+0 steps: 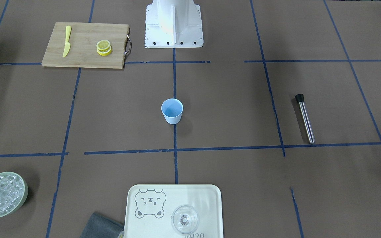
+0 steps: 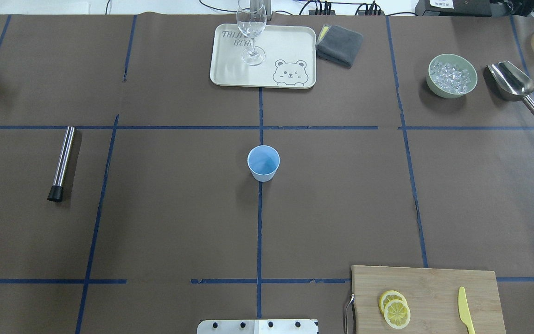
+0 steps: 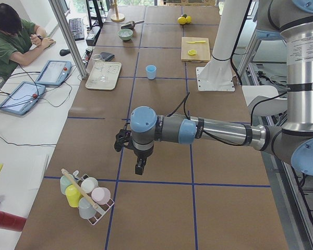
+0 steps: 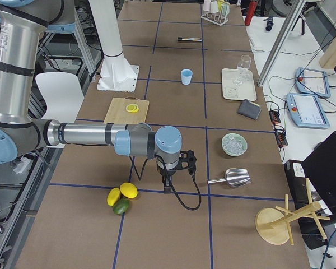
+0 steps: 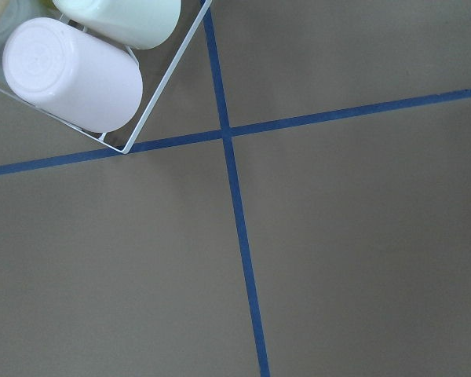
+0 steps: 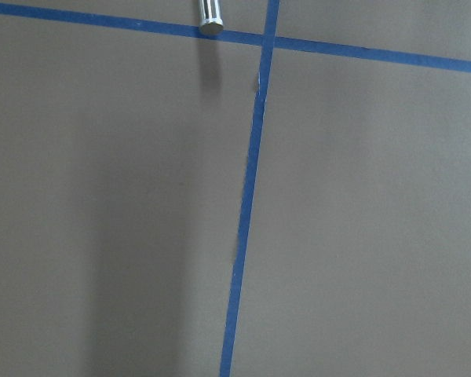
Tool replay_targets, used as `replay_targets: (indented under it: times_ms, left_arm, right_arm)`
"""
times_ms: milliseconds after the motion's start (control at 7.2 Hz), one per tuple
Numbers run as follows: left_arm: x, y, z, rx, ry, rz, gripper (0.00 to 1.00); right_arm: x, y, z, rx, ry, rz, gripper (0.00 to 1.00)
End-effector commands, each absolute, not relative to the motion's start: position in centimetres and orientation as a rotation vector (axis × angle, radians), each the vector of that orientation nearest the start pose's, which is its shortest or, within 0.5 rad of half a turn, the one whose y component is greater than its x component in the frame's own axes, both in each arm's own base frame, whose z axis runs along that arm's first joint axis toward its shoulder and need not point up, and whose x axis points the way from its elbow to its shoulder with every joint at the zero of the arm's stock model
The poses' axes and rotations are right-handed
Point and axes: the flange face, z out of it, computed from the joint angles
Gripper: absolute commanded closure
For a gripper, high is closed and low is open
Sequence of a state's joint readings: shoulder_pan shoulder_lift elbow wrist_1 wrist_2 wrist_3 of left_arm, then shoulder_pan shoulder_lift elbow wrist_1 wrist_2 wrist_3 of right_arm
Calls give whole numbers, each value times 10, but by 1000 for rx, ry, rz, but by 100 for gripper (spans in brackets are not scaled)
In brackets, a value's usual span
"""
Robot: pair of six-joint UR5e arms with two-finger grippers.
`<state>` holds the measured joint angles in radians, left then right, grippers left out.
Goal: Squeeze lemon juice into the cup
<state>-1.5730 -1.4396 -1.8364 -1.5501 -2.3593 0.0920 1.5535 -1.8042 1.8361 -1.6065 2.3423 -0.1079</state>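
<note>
The light-blue cup (image 1: 172, 110) stands upright in the middle of the table, also in the overhead view (image 2: 263, 162). Two lemon slices (image 2: 394, 308) lie stacked on a wooden cutting board (image 2: 434, 283) at the robot's near right, beside a yellow knife (image 2: 465, 315). Whole lemons and a lime (image 4: 123, 193) lie near the table's right end. My left gripper (image 3: 139, 166) hangs over the table's left end, far from the cup. My right gripper (image 4: 167, 188) hangs beside the whole lemons. I cannot tell whether either is open or shut. Neither wrist view shows fingers.
A cream tray (image 2: 230, 74) holds a clear stemmed glass (image 2: 251, 32). A grey cloth (image 2: 340, 44), a green bowl of ice (image 2: 451, 76) and a metal scoop (image 2: 512, 83) lie at the far right. A steel muddler (image 2: 62, 162) lies left. A cup rack (image 3: 86, 195) stands by my left gripper.
</note>
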Motion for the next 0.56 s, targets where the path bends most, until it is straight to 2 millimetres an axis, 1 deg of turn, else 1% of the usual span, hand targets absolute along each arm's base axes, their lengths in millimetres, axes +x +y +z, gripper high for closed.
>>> replay_targets:
  times_ms: [0, 278, 417]
  left_arm:
    - [-63, -440, 591, 143, 782, 130, 0]
    - [-63, -441, 589, 148, 782, 133, 0]
    - [-63, -441, 589, 148, 782, 133, 0]
  right_arm:
    - [56, -403, 606, 86, -774, -135, 0]
    - [56, -408, 592, 114, -769, -142, 0]
    - [56, -420, 575, 148, -770, -149, 0]
